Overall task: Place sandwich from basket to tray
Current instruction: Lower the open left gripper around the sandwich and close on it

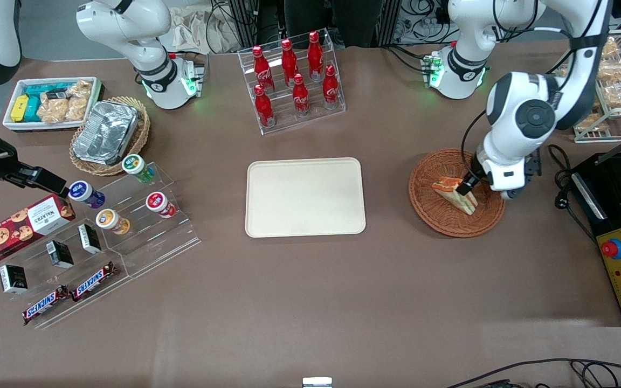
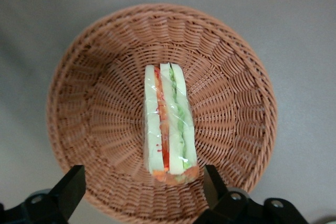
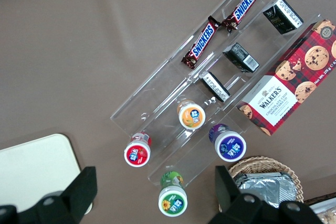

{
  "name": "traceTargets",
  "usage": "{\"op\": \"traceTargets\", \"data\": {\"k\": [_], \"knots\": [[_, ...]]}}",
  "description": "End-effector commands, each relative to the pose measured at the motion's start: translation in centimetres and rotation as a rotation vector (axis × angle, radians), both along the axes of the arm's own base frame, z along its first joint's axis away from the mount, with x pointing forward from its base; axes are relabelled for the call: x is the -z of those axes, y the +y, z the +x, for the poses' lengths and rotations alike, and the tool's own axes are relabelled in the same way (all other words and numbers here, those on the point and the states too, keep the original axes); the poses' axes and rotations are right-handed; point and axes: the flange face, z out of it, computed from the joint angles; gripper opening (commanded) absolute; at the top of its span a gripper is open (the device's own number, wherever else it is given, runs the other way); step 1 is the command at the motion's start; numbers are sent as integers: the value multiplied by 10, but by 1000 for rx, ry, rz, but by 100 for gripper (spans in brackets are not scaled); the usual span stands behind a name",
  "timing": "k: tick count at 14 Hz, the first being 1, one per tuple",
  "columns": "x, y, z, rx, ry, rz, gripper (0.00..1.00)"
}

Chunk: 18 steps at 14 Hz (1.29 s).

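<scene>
Gripper (image 2: 142,192) of the left arm is hovering over the basket (image 2: 94,77) with jaws spread wide, one finger at each side of the sandwich (image 2: 169,124), not gripping it. Sandwich is lying in the basket's middle, filling edge up. Tray (image 1: 305,197) is sitting well apart, toward the table's centre.

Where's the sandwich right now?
The sandwich lies in the basket, toward the working arm's end of the table from the tray. The open gripper hangs right over it.
</scene>
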Motion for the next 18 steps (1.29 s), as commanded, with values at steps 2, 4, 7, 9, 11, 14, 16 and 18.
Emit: {"op": "traceTargets", "data": {"k": [2, 4, 7, 9, 11, 14, 16, 18], "knots": [[31, 2, -22, -19, -66, -20, 100], [42, 0, -20, -13, -71, -26, 100], [46, 0, -22, -9, -71, -26, 100], [39, 0, -20, -4, -80, -27, 100], [19, 0, -17, 2, -70, -18, 100], [-25, -4, 6, 1, 20, 12, 100], [-62, -15, 26, 9, 39, 20, 100], [-96, -24, 41, 4, 18, 17, 100]]}}
